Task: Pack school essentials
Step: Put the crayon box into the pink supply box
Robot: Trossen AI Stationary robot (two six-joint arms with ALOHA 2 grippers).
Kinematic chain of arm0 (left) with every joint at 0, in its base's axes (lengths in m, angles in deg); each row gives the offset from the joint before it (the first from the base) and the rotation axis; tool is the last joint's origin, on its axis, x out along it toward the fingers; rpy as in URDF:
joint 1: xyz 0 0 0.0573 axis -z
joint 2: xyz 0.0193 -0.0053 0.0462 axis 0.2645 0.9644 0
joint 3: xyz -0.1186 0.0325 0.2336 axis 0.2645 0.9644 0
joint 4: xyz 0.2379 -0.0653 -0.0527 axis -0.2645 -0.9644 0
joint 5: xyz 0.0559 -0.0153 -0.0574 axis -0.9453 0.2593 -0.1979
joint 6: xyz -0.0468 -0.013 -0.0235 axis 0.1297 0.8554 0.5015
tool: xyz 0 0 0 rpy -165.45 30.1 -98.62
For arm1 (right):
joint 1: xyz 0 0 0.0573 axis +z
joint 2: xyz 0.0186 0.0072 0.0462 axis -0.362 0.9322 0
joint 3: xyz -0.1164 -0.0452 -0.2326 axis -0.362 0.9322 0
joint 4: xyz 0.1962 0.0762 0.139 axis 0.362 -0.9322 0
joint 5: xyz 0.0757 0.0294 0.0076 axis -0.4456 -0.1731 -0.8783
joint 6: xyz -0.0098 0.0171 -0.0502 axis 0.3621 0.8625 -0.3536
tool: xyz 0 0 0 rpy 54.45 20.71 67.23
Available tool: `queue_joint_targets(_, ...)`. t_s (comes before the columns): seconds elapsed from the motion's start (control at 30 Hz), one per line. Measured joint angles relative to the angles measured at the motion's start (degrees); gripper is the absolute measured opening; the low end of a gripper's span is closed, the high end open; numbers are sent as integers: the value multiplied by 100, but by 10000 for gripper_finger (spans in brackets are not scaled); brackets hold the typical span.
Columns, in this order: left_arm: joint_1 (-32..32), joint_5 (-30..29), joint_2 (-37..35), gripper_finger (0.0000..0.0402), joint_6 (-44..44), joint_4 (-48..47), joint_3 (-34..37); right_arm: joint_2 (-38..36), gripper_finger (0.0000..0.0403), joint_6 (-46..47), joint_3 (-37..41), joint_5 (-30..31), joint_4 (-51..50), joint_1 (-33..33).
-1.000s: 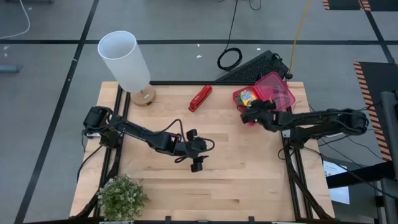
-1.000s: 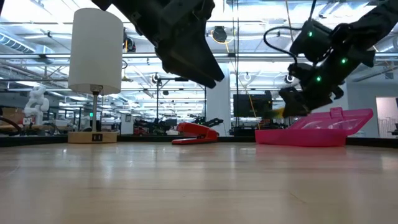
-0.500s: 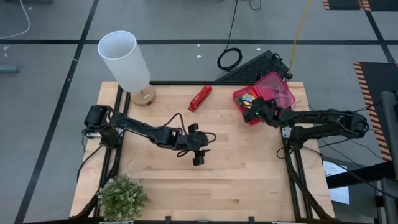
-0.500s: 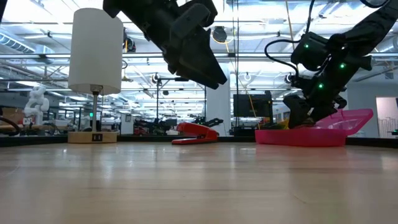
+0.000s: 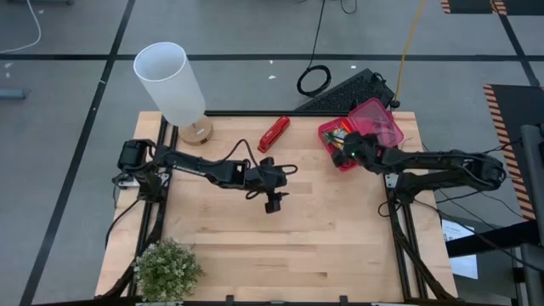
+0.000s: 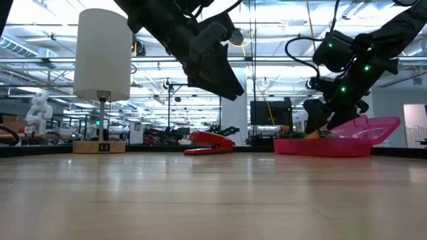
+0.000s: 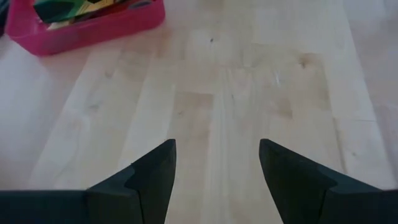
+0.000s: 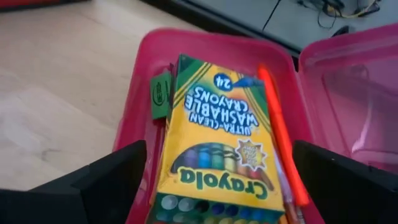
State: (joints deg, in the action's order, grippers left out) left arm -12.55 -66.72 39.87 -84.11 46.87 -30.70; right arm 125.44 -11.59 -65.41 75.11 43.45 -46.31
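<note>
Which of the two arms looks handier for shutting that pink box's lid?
The right. Its gripper hangs open over the pink box beside the raised lid; the left gripper hovers mid-table.

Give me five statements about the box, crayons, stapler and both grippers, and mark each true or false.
1. The crayon box lies inside the pink box. True.
2. The pink box's lid is shut. False: it is open, swung back behind the box.
3. The left gripper holds the stapler. False: its fingers are open and empty over bare table; the stapler lies apart near the table's far edge.
4. The right gripper is at the pink box. True: its open fingers flank the crayon box.
5. An orange marker lies beside the crayon box in the pink box. True.
</note>
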Motion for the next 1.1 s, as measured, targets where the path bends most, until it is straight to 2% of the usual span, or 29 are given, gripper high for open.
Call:
queue_joint_targets(0.17,-98,6,0,234,-165,-2,0,-579,392,-250,-39,-25,-25,199)
queue_joint_targets(0.23,-140,14,0,234,-191,-2,0,-903,392,-265,-39,-284,-199,343)
queue_joint_targets(0.33,-204,20,1,234,-205,-41,0,-1410,390,81,-42,-731,-735,586)
queue_joint_targets(0.43,-255,19,0,234,-322,-43,0,-1841,369,549,-42,-911,-1459,879)
queue_joint_targets(0.57,-343,20,2,234,-436,-39,0,-2264,306,1205,-42,-924,-2176,1166)
queue_joint_targets(0.7,-429,16,0,234,-454,-39,0,-2386,218,1564,-31,-1009,-2459,1244)
queue_joint_targets(0.77,-442,17,0,234,-494,-39,0,-2341,170,1689,41,-772,-2379,1200)
queue_joint_targets(0.93,-443,17,0,234,-516,-38,0,-2114,64,1707,332,-622,-1895,1002)
queue_joint_targets(1.03,-419,15,0,234,-516,-37,0,-1967,17,1567,467,-586,-1523,842)
queue_joint_targets(1.1,-415,17,0,234,-517,-37,0,-1863,5,1505,528,-584,-1284,737)
